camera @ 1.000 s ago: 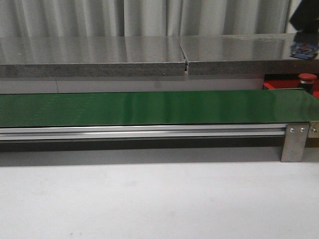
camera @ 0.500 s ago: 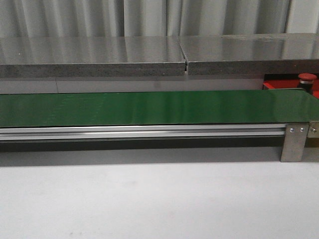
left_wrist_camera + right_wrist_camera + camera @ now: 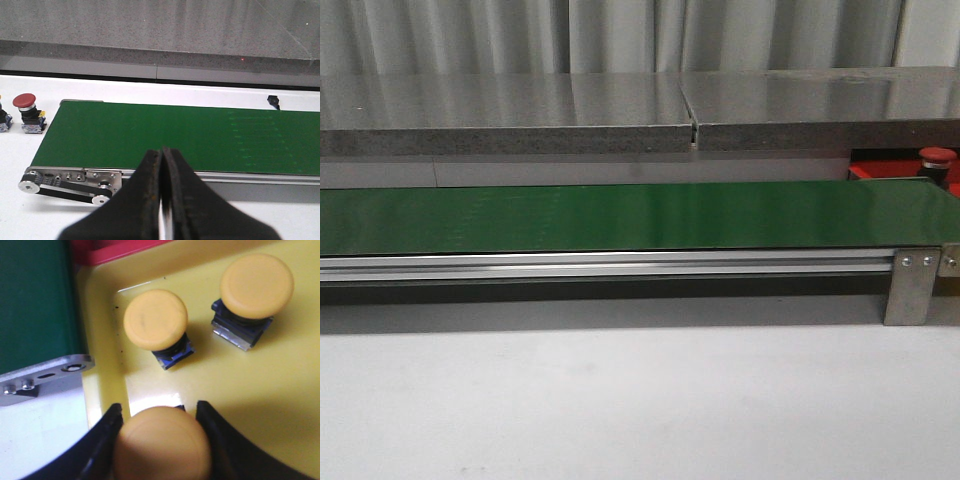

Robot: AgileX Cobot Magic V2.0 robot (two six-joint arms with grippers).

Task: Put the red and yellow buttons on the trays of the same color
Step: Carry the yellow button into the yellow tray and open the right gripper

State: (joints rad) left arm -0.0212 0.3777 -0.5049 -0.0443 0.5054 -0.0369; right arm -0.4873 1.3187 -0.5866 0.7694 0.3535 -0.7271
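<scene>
My right gripper (image 3: pixel 159 440) is shut on a yellow button (image 3: pixel 162 445) and holds it over the near corner of a yellow tray (image 3: pixel 250 390). Two more yellow buttons (image 3: pixel 155 320) (image 3: pixel 256 286) stand in that tray. A red tray's edge (image 3: pixel 110 251) lies beyond it and also shows in the front view (image 3: pixel 875 170), with a red button (image 3: pixel 937 156) on it. My left gripper (image 3: pixel 161 200) is shut and empty above the near edge of the green belt (image 3: pixel 150 130). Another red button (image 3: pixel 26 106) stands on the white table past the belt's end.
The green belt (image 3: pixel 620 215) runs across the table on an aluminium rail (image 3: pixel 620 265) with a bracket (image 3: pixel 910 285) at its right end. A grey ledge (image 3: pixel 520 115) runs behind. Part of another button (image 3: pixel 3 120) shows at the picture's edge. A small dark part (image 3: pixel 272 100) lies beyond the belt.
The dark right arm seen at the front view's upper right a second ago has left that view. The belt and red button have not moved.
</scene>
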